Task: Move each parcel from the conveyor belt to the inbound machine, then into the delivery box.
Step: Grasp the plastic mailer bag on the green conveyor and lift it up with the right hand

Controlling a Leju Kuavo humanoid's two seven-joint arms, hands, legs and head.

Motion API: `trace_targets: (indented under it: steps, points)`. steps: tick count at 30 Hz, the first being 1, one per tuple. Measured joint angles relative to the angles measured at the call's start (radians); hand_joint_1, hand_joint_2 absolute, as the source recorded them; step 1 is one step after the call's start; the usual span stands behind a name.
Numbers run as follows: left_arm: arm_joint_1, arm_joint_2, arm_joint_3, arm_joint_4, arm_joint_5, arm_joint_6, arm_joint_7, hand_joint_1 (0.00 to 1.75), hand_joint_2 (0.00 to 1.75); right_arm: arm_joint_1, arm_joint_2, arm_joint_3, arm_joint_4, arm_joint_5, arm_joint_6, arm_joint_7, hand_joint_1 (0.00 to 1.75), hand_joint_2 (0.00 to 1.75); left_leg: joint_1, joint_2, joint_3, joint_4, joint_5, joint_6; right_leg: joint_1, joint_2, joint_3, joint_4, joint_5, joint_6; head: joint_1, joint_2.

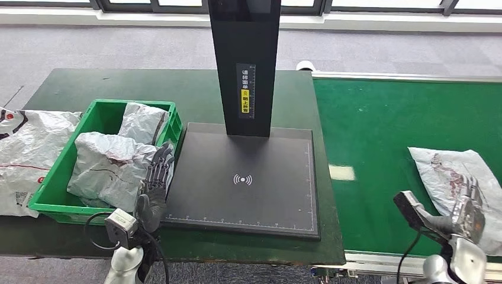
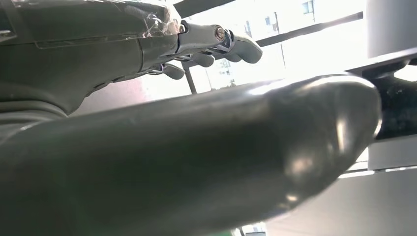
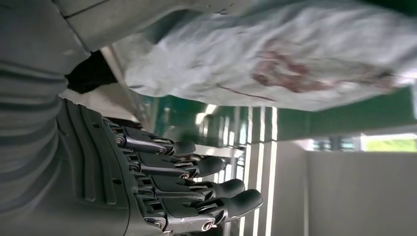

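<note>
A grey plastic parcel (image 1: 456, 174) with dark red print lies on the green conveyor belt (image 1: 385, 136) at the right. My right hand (image 1: 467, 210) hovers over its near edge, fingers straight and apart, holding nothing; the right wrist view shows the fingers (image 3: 196, 187) beside the parcel (image 3: 275, 59). My left hand (image 1: 155, 189) stands by the right wall of the green delivery box (image 1: 59, 204), fingers spread and empty. Two grey parcels (image 1: 109, 168) lie in the box. The black inbound machine plate (image 1: 243, 183) sits bare between box and belt.
The machine's black post (image 1: 244, 65) rises from the back of the plate. Another grey parcel (image 1: 23, 154) lies on the dark table left of the box. The belt's metal front rail (image 1: 379, 260) runs along the near edge.
</note>
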Motion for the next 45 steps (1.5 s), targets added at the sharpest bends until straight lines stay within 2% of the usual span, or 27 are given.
trace_targets:
  steps: [6,10,16,20,26,34,38,45]
  points:
    - [-0.009,0.006,-0.004,0.007,0.008,0.002,0.0,0.0,0.0,0.0,-0.044,-0.037,0.061,-0.008,0.01,0.003,0.0,1.75,0.0,-0.001,-0.001,0.0,0.0,0.0,0.0,-0.001,0.0,0.0,0.0,0.0,0.0,0.0]
    - [-0.039,0.02,-0.019,0.033,0.019,0.008,0.0,0.0,0.0,0.002,-0.153,-0.113,0.23,-0.012,0.031,0.013,0.0,1.75,0.0,0.004,-0.001,-0.001,-0.001,0.001,0.0,0.004,-0.002,0.0,0.0,0.0,0.0,0.0]
    - [-0.042,0.021,-0.02,0.043,0.016,0.018,0.0,0.0,0.0,-0.026,-0.194,-0.15,0.339,-0.004,0.069,0.039,0.0,1.75,0.0,0.006,-0.001,-0.001,-0.001,0.001,0.0,0.006,-0.002,0.001,0.0,0.0,0.0,0.0]
    - [-0.035,0.021,-0.02,0.043,-0.006,0.02,0.0,0.0,0.0,-0.087,-0.187,-0.152,0.408,0.04,0.068,0.035,0.0,1.75,0.0,0.009,0.0,-0.001,-0.001,0.001,0.0,0.008,-0.002,0.001,0.0,0.0,0.0,0.0]
    - [-0.03,0.015,-0.02,0.045,-0.036,0.021,0.0,0.0,0.0,-0.185,-0.136,-0.149,0.478,0.099,0.042,0.02,0.0,1.75,0.0,0.008,0.001,-0.001,0.0,0.001,0.0,0.008,-0.001,0.002,0.001,0.0,0.0,0.0]
    - [-0.03,0.01,-0.02,0.053,-0.046,0.031,0.0,0.0,0.0,-0.244,-0.093,-0.139,0.511,0.111,0.018,-0.017,0.0,1.75,0.0,0.007,0.0,-0.001,0.0,0.001,0.0,0.007,-0.001,0.002,0.0,0.0,0.0,0.0]
    - [-0.031,0.01,-0.02,0.059,-0.049,0.04,0.0,0.0,0.0,-0.269,-0.071,-0.131,0.519,0.126,0.024,-0.023,1.75,1.75,0.0,0.007,0.0,-0.001,0.0,0.001,0.0,0.007,-0.001,0.002,0.0,0.0,0.0,0.0]
    - [-0.057,0.01,-0.02,0.085,-0.049,0.043,0.0,0.0,0.0,-0.277,-0.046,-0.08,0.533,0.164,0.139,0.011,1.75,1.75,0.0,0.007,0.0,-0.001,0.001,0.001,0.0,0.006,-0.001,0.002,0.001,0.0,0.0,0.0]
